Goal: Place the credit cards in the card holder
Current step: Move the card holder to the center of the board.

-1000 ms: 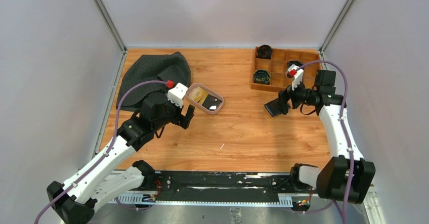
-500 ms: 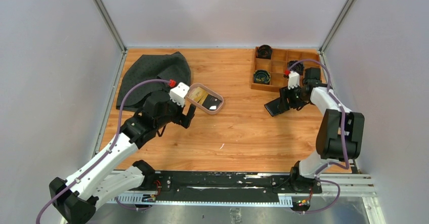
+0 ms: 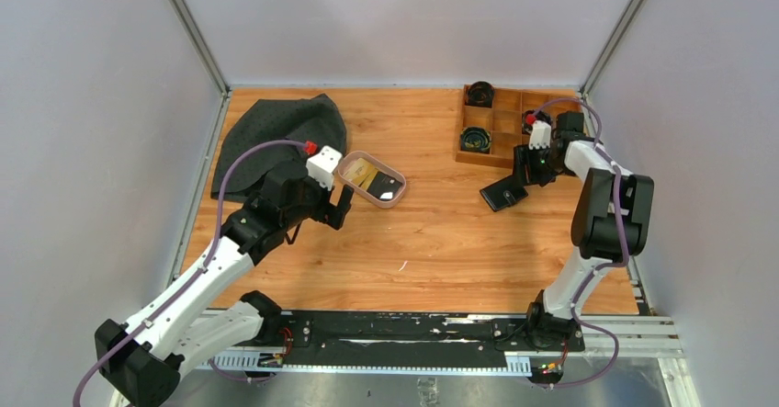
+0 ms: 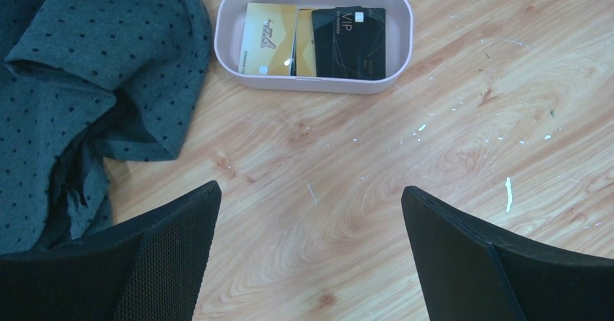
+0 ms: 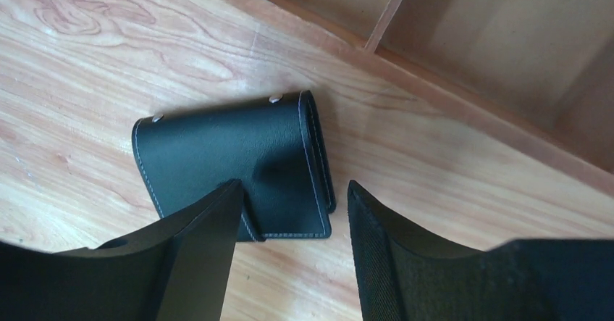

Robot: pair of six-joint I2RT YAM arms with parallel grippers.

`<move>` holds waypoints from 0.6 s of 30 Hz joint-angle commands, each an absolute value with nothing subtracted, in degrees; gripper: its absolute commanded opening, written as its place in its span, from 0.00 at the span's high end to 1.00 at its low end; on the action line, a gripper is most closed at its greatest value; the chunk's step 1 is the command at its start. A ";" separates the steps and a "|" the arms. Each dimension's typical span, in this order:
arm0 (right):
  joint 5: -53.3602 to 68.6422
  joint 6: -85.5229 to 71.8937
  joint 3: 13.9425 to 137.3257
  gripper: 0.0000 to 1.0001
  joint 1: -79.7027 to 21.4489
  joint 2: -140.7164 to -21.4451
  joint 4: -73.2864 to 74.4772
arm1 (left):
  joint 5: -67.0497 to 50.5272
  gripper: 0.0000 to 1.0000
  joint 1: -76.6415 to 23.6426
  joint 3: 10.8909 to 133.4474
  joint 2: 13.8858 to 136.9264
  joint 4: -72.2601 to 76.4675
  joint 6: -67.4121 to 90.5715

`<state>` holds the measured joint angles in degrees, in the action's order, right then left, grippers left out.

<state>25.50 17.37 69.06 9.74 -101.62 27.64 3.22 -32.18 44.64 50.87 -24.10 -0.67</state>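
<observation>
since a second ago the right arm (image 3: 602, 205) has folded back toward the wooden compartment box (image 3: 503, 141), right jaws at the black card holder (image 3: 503, 194) on the table (image 3: 441, 251). left wrist: dotted cloth (image 4: 87, 46) at left, left jaws released wide, short of the pink tray (image 4: 311, 85) holding gold and black credit cards (image 4: 315, 42). right wrist: right jaws straddle the holder's corner; part open, not clenched.

Pale pink tray (image 4: 313, 85). 2 gold-yellow credit cards (image 4: 269, 37), 1 black card (image 4: 351, 42) with pale lettering and thin web-like lines. Dark grey-green cloth (image 4: 87, 38), dotted black. Black card holder (image 5: 232, 154), white stitching along its edges. Warm orange-brown woodgrain table (image 4: 347, 212); darker brown wooden box (image 5: 470, 38).
</observation>
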 commanded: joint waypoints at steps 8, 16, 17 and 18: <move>34.99 14.95 71.95 0.49 12.38 -108.90 31.84 | 1.20 0.00 -30.84 44.56 51.25 -23.03 -0.27; 43.14 17.71 70.86 0.81 12.10 -110.39 35.19 | -1.66 0.00 -30.58 44.48 50.76 -22.66 -0.26; 44.34 18.32 70.52 0.85 11.89 -110.32 35.66 | -2.95 0.00 -30.52 44.43 50.67 -22.44 -0.24; 45.47 19.11 70.35 0.90 11.54 -110.16 36.13 | -4.96 0.00 -30.53 44.28 50.57 -22.02 -0.31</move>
